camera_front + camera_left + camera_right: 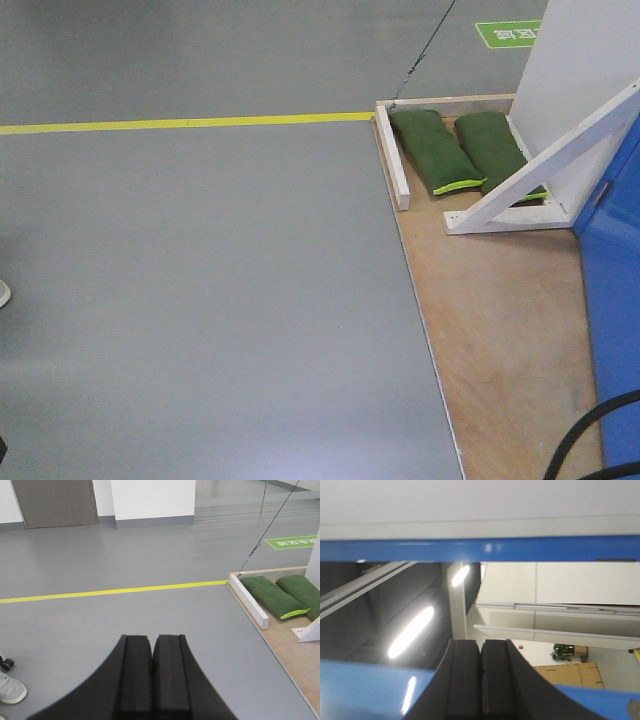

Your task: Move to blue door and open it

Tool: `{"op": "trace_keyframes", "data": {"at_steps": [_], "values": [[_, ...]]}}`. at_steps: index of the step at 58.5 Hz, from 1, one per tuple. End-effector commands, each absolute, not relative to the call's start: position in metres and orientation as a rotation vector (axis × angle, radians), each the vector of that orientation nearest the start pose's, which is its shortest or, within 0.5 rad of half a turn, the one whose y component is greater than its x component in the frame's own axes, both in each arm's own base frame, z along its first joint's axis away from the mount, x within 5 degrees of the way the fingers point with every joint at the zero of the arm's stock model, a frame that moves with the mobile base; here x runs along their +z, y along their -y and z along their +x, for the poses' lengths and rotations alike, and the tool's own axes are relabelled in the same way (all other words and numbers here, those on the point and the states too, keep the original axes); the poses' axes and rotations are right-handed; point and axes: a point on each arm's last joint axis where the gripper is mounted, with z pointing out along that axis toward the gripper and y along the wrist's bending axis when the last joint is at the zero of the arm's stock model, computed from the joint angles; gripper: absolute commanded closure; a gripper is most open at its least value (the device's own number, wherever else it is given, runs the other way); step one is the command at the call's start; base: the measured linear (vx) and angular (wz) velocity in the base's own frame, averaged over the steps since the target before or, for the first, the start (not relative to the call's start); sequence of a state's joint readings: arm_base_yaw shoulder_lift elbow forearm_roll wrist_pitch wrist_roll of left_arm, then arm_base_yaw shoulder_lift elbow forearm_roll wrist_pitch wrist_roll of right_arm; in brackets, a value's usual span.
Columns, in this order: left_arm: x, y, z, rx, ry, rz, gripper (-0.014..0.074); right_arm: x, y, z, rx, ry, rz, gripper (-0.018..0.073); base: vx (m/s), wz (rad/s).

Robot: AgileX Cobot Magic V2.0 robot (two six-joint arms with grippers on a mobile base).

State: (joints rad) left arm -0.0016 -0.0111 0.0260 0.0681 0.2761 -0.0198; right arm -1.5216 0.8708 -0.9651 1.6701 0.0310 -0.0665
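Exterior front-facing view, read from its left edge: a shoe tip (3, 293) rests on the grey floor (200, 300). A yellow line (190, 123) runs across to a plywood base (500, 300). Two green sandbags (435, 150) lie side by side on that base, and a diagonal white brace (545, 160) crosses in front of the right one. The blue door (615, 300) stands at the far right, cut off by the frame, and no lever handle shows in any view. A black cable (590, 425) loops across the lower right corner in front of it.

The left gripper (152, 642) hangs over open floor, its jaws clenched on nothing. The right gripper (481, 650) points upward, its jaws likewise pressed together and empty. Blue surfaces cross that view above and below it, but I cannot tell which part of the door they are.

Several things could go wrong, as I judge it. The right arm looks close to the blue panel, so a turn of the base could scrape it. Driving rightward could ride a wheel onto the plywood edge or clip the brace. The cable could snag. Shut jaws could slip off the lever once it is found.
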Motion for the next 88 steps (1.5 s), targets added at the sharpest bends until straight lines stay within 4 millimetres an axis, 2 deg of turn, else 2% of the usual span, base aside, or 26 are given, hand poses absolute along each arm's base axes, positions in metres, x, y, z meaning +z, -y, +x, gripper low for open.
{"op": "trace_keyframes", "data": {"at_steps": [1,24,33,46,64,72,88], "values": [[0.197,-0.001,0.054,0.033,-1.652,0.028,0.0524,0.467,0.187,0.011,0.086,-0.052,1.344,0.0547,0.0,0.0],[0.197,-0.001,0.054,0.033,-1.652,0.028,0.0524,0.499,0.266,0.024,0.176,-0.143,1.326,0.0547,0.0,0.0],[0.197,-0.001,0.054,0.033,-1.652,0.028,0.0524,0.506,0.293,0.036,0.256,-0.243,1.3,0.0547,0.0,0.0],[0.197,-0.001,0.054,0.033,-1.652,0.028,0.0524,0.511,0.325,0.055,0.4,-0.427,1.242,0.0547,0.0,0.0],[0.197,-0.001,0.054,0.033,-1.652,0.028,0.0524,0.509,0.358,0.07,0.516,-0.583,1.178,0.0547,0.0,0.0],[0.197,-0.001,0.054,0.033,-1.652,0.028,0.0524,0.508,0.36,0.079,0.599,-0.7,1.126,0.0547,0.0,0.0],[0.197,-0.001,0.054,0.033,-1.652,0.028,0.0524,0.512,0.326,0.096,0.851,-1.033,0.931,0.0547,0.0,0.0]]}}
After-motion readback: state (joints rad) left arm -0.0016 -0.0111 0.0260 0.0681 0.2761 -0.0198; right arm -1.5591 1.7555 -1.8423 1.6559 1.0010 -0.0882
